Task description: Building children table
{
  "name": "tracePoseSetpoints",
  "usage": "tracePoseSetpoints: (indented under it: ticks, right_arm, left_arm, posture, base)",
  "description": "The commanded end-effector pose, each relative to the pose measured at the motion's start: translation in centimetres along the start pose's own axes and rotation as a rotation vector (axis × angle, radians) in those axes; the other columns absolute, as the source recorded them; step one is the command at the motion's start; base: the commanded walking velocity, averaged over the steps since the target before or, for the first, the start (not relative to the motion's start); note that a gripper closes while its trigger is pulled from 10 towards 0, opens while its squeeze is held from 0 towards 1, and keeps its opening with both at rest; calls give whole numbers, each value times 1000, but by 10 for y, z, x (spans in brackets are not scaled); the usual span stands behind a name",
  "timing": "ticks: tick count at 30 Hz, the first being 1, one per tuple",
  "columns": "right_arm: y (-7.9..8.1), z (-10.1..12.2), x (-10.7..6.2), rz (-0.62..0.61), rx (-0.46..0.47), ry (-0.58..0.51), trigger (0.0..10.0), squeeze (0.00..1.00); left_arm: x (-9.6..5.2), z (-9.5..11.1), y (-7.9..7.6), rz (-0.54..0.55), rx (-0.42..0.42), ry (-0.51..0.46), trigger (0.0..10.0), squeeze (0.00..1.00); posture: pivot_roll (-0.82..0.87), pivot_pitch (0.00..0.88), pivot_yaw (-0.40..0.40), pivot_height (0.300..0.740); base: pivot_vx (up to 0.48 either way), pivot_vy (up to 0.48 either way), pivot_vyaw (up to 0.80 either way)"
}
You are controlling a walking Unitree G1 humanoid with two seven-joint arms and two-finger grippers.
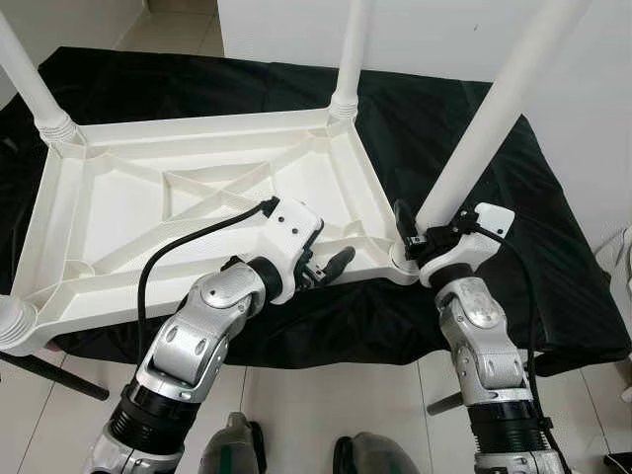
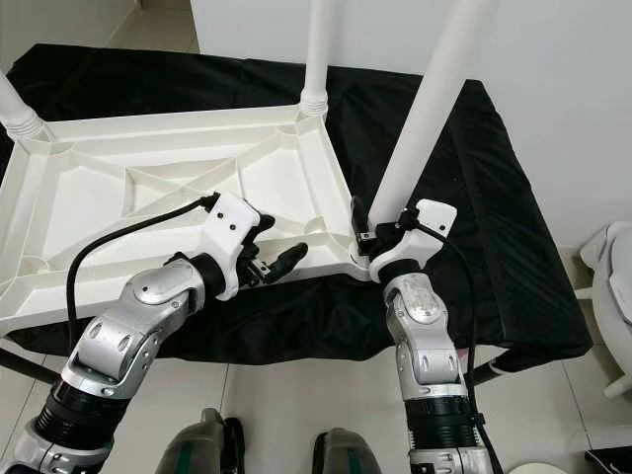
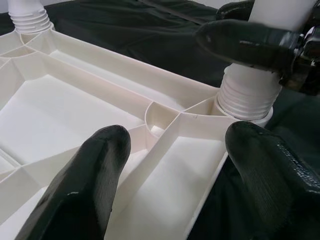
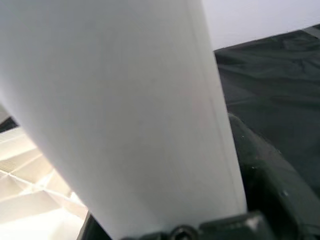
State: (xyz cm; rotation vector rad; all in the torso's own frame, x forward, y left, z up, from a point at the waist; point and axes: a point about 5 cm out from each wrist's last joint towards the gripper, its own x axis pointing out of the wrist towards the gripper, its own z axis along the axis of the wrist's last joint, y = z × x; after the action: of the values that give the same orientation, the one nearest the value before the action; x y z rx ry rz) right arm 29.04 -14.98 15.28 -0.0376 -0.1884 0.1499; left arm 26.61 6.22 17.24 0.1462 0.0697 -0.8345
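Lying upturned, white ribbed tabletop (image 1: 148, 212); right gripper (image 1: 413, 235) clasping leg (image 1: 494, 118).

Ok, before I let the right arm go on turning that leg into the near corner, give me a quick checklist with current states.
1. Right gripper closed on the white plastic table leg just above its base: ok.
2. Leg's ribbed threaded end in the corner socket: ok; fully seated: cannot tell.
3. Leg upright: not ok, it leans away from the upturned white plastic tabletop.
4. Left gripper open over the tabletop's near edge, not clamping it: not ok if bracing is needed.
5. Tabletop resting on the black cloth: ok.
6. Other legs in their corners: ok.
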Motion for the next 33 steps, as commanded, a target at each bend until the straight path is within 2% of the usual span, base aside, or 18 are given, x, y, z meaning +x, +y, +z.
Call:
tracePoseSetpoints:
  ticks: [1,5,8,18,19,21,23,24,25,26,27,33]
  right_arm:
    - [-1,-16,-4,11,-35,73,10000,0]
    - [6,-14,-7,101,-126,41,10000,0]
    - [7,-16,-11,121,-149,38,10000,0]
    - [3,-21,-22,113,-135,29,10000,0]
    - [1,-25,-24,68,-26,56,10000,0]
    - [1,-25,-24,68,-26,56,10000,0]
    - [-4,-28,-22,3,99,82,10000,0]
    - [-4,-28,-22,3,99,82,10000,0]
    - [-6,-29,-19,-26,157,96,10000,0]
    - [-6,-29,-19,-26,157,96,10000,0]
    - [-9,-30,-17,-54,211,105,10000,0]
    - [-13,-30,-14,-68,229,114,10000,0]
  left_arm:
    - [0,5,-5,-71,8,-12,10000,0]
    - [0,6,-5,-64,5,-16,10000,0]
    - [0,6,-4,-62,4,-17,10000,0]
    - [-2,8,-4,-60,3,-18,10000,0]
    - [-2,8,-4,-62,4,-18,10000,0]
    - [-2,8,-4,-62,4,-18,10000,0]
    - [-2,9,-4,-65,4,-19,10000,0]
    - [-2,9,-4,-65,4,-19,10000,0]
    - [-1,10,-4,-68,3,-20,10000,0]
    - [-1,10,-4,-68,3,-20,10000,0]
    - [-1,10,-5,-69,3,-21,10000,0]
    - [-2,10,-5,-68,1,-21,10000,0]
  posture:
    - [-115,59,-25,740]
    - [-114,63,-26,740]
    - [-114,67,-24,740]
    - [-114,73,-19,740]
    - [-118,78,-13,740]
    - [-118,78,-13,740]
    - [-118,81,-8,740]
    - [-118,81,-8,740]
    - [-119,82,-7,740]
    - [-119,82,-7,740]
    - [-119,84,-8,740]
    - [-117,84,-10,740]
  base:
    - [0,0,0]
    - [0,0,0]
    - [0,0,0]
    - [0,0,0]
    - [0,0,0]
    - [0,0,0]
    - [0,0,0]
    - [0,0,0]
    - [0,0,0]
    - [0,0,0]
    - [0,0,0]
    - [0,0,0]
